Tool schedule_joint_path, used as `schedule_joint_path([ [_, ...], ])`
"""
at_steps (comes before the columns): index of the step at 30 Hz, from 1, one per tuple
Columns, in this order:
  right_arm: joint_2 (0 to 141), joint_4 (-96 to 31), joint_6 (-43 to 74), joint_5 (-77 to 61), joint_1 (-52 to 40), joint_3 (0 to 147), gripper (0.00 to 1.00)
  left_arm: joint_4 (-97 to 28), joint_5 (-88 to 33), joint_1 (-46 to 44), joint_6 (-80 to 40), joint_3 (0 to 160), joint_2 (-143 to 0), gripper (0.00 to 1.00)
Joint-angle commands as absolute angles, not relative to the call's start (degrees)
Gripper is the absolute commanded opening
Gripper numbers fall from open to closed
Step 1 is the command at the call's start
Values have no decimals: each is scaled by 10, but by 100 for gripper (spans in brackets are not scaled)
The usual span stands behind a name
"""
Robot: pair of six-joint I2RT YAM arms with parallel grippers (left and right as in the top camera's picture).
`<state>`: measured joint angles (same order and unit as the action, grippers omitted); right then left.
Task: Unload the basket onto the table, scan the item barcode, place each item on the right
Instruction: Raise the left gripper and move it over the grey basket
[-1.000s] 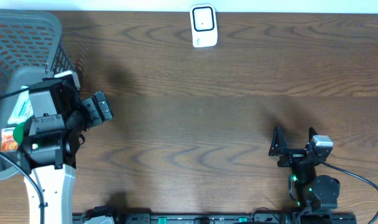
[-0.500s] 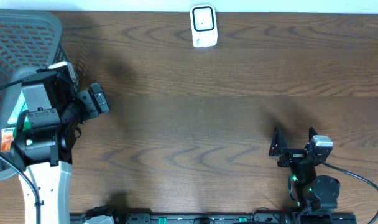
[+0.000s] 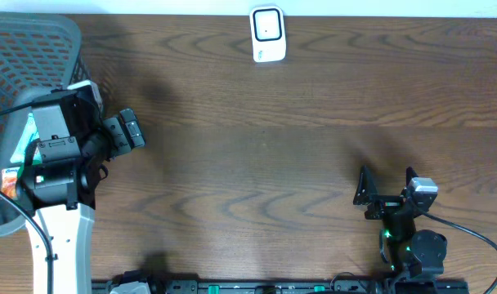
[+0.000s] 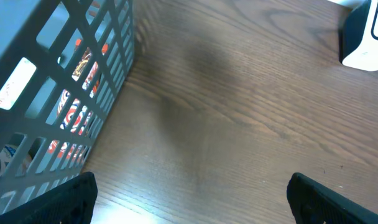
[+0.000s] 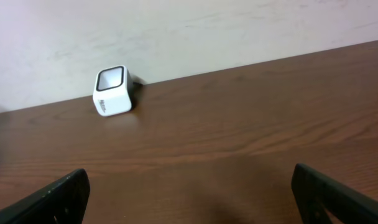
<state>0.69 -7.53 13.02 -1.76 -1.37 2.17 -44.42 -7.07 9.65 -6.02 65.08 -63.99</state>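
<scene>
The white barcode scanner (image 3: 267, 34) stands at the table's far edge; it also shows in the right wrist view (image 5: 114, 91) and at the top right corner of the left wrist view (image 4: 366, 37). Items lie in the grey mesh basket (image 3: 28, 49) at far left: red-and-orange printed packets (image 4: 74, 106) show through its wall (image 4: 108, 74). My left gripper (image 3: 101, 122) hovers at the basket's right side, open and empty (image 4: 189, 199). My right gripper (image 3: 386, 181) rests near the front right, open with nothing between its fingers (image 5: 189, 193).
Dark wooden table (image 3: 265, 147). The basket's wall stands just left of my left gripper. A pale wall runs behind the scanner. The arm bases and a black rail (image 3: 273, 286) sit along the front edge.
My left arm has shifted a little toward the table's far edge, still open. The right arm has not moved.
</scene>
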Motion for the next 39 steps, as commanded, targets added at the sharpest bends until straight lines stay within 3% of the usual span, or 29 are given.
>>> schedule_joint_path([
  [1,4,-75,132,-20,-23,18,99,-450,-53,100,-63,686,-641,98],
  [17,4,-75,132,-20,-23,18,99,-484,-53,119,-63,831,-727,98],
  [27,4,-75,132,-20,-23,18,99,-570,-53,255,-95,1021,-809,98],
  [34,4,-75,132,-20,-23,18,99,-594,-53,379,-192,1031,-835,98],
  [39,4,-75,132,-20,-23,19,99,-627,-53,417,-203,1031,-884,98],
])
